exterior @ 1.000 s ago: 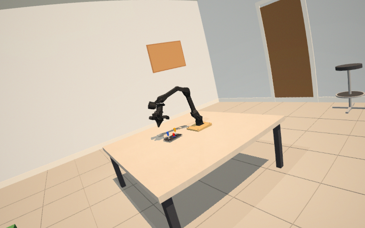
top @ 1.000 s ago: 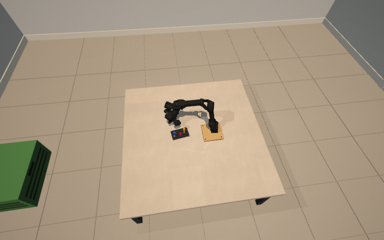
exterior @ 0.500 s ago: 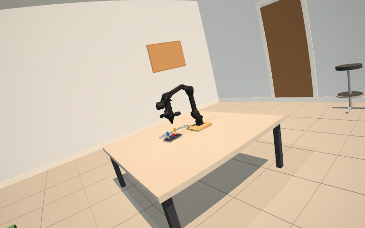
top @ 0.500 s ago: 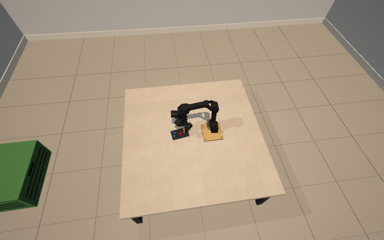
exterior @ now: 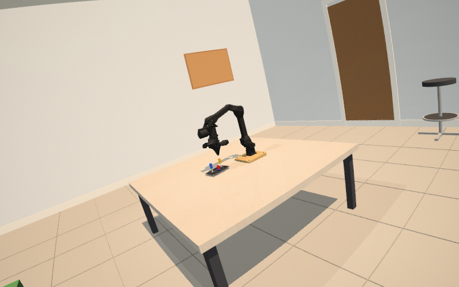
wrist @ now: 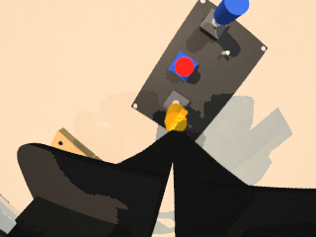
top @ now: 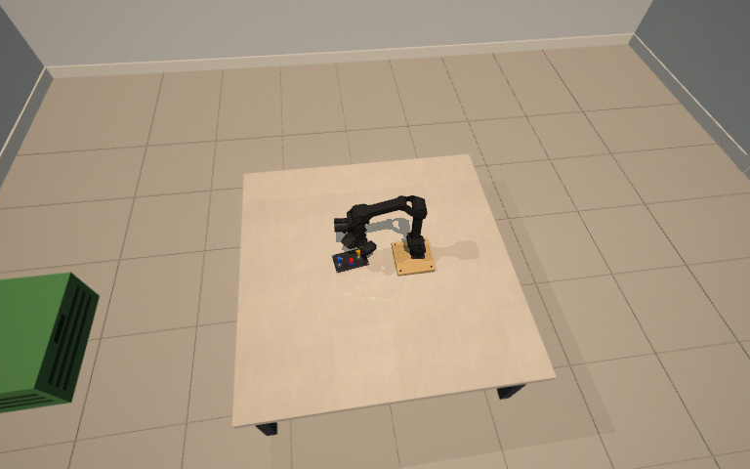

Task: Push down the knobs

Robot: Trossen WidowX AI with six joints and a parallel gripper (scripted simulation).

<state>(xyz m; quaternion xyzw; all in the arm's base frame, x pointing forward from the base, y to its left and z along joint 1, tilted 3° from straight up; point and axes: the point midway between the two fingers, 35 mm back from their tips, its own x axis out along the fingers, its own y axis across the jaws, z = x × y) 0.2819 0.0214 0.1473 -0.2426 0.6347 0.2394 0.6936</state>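
Observation:
A dark circuit board (top: 344, 269) (exterior: 210, 174) (wrist: 232, 84) stands on the table (top: 367, 348). It carries three knobs in a row. The yellow knob (top: 358, 253) (exterior: 219, 161) (wrist: 176, 118) and the blue knob (top: 338, 259) (exterior: 210, 165) (wrist: 230, 10) stand tall on their shafts. The red knob (top: 351, 261) (exterior: 218, 167) (wrist: 184, 66) sits low on a blue potentiometer body. My gripper (top: 358, 246) (exterior: 217, 153) (wrist: 176, 137) is shut and empty. It points down with its tip just above the yellow knob; in the exterior view a small gap shows between them.
The arm's wooden base plate (top: 412, 264) (exterior: 250, 156) (wrist: 66, 143) lies just right of the board. A green box (top: 19, 336) stands on the floor left of the table. A stool (exterior: 439, 106) stands near the door, far from the table.

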